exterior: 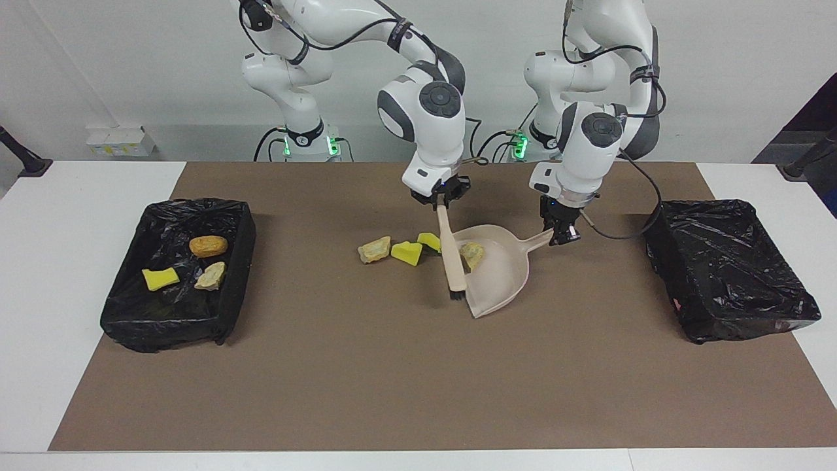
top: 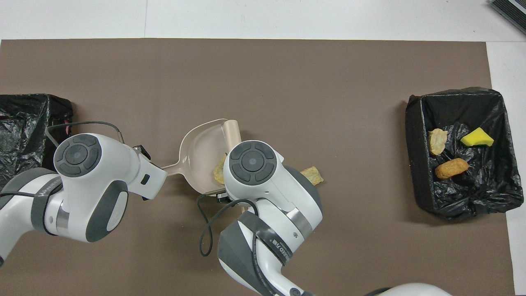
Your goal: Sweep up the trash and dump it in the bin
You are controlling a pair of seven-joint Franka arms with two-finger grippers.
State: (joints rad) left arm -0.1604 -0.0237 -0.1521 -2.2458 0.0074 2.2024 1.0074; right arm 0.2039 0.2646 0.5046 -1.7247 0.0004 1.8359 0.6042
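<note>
A beige dustpan (exterior: 500,275) (top: 201,148) lies on the brown mat, its mouth toward the right arm's end. My left gripper (exterior: 562,234) is shut on its handle. My right gripper (exterior: 443,198) is shut on the handle of a beige brush (exterior: 452,265), whose black bristles are in the air above the pan's lip. One pale lump of trash (exterior: 472,254) (top: 218,174) lies in the pan. Two yellow sponge chunks (exterior: 406,253) and another pale lump (exterior: 374,249) (top: 312,175) lie on the mat beside the brush. In the overhead view, both grippers are hidden under their own wrists.
A black-lined bin (exterior: 239,275) (top: 413,144) at the right arm's end holds a brown bread-like piece (exterior: 208,246), a yellow chunk (exterior: 160,278) and a pale lump (exterior: 210,276). A second black-lined bin (exterior: 745,320) (top: 24,135) stands at the left arm's end.
</note>
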